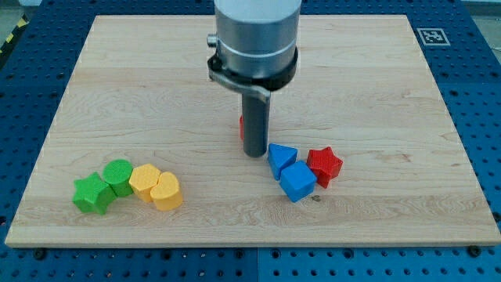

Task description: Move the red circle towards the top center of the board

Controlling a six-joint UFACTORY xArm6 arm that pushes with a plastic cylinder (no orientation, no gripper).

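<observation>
The red circle point(242, 127) is almost wholly hidden behind my rod; only a thin red sliver shows at the rod's left edge, near the board's middle. My tip point(254, 154) rests on the board just below and in front of the red circle, seemingly touching it. A blue triangle-like block point(281, 157) lies right of the tip, a short gap away.
A blue cube point(297, 181) and a red star point(325, 165) sit right of the tip beside the blue triangle. At lower left are a green star point(92, 193), a green circle point(119, 175), a yellow hexagon point(145, 180) and a yellow heart point(166, 192). The wooden board point(376, 94) sits on a blue table.
</observation>
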